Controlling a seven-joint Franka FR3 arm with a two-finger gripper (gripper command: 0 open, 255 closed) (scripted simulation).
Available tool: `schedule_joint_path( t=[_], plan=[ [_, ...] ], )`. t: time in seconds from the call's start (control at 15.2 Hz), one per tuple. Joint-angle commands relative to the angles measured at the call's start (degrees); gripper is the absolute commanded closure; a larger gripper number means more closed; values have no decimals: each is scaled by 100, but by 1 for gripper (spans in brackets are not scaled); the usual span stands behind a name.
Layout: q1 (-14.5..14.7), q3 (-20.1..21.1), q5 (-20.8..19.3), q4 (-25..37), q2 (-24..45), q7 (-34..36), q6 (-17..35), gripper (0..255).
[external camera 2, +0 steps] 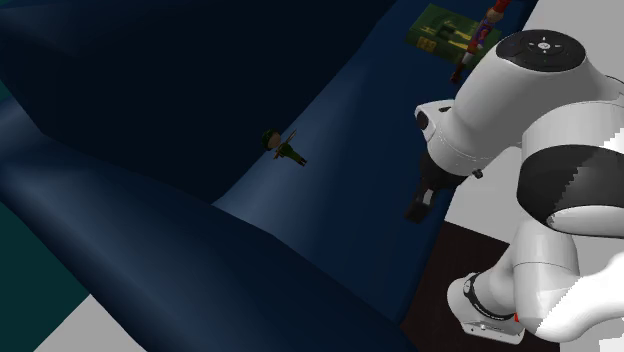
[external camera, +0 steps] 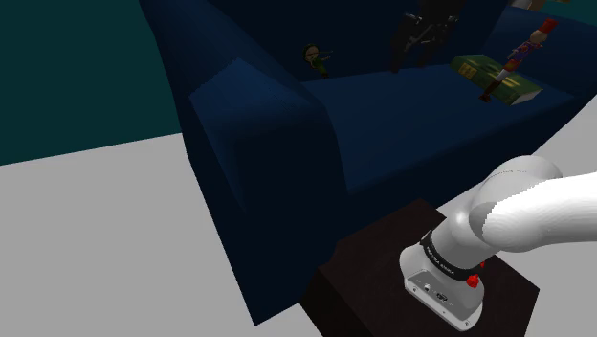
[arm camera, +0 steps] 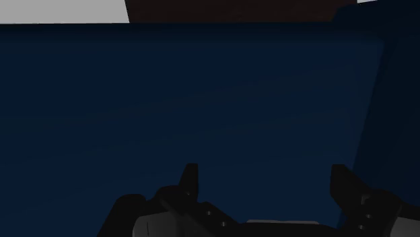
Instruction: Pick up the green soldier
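Observation:
A small green soldier point(external camera: 316, 58) stands on the dark blue sofa seat point(external camera: 411, 129), close to the backrest near the armrest end. In the second exterior view the soldier point(external camera 2: 283, 147) is left of my black gripper point(external camera 2: 418, 206). My gripper point(external camera: 409, 59) hangs above the seat, well to the shoulder view's right of the soldier. In the wrist view my gripper point(arm camera: 265, 176) is open, its fingers point(arm camera: 190, 176) standing apart over bare blue cushion point(arm camera: 202, 101) with nothing between them.
A green flat box point(external camera: 483, 69) and a red-and-blue nutcracker figure point(external camera: 524, 46) lie on the seat at the shoulder view's far right. The wide sofa armrest point(external camera: 258, 105) rises beside the soldier. My dark stand point(external camera: 373, 258) sits on grey floor point(external camera: 96, 249) before the sofa.

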Motion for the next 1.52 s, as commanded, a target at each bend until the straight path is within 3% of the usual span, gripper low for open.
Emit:
schedule_joint_path(
  t=[0.0,0.73,1.45],
  plan=[
    [0,0,0,0,0,0,0,0],
    [-189,-238,-315,604,2036,-157,1697,0],
    [-347,-428,-456,2125,4272,-290,2693,0]
  ],
)
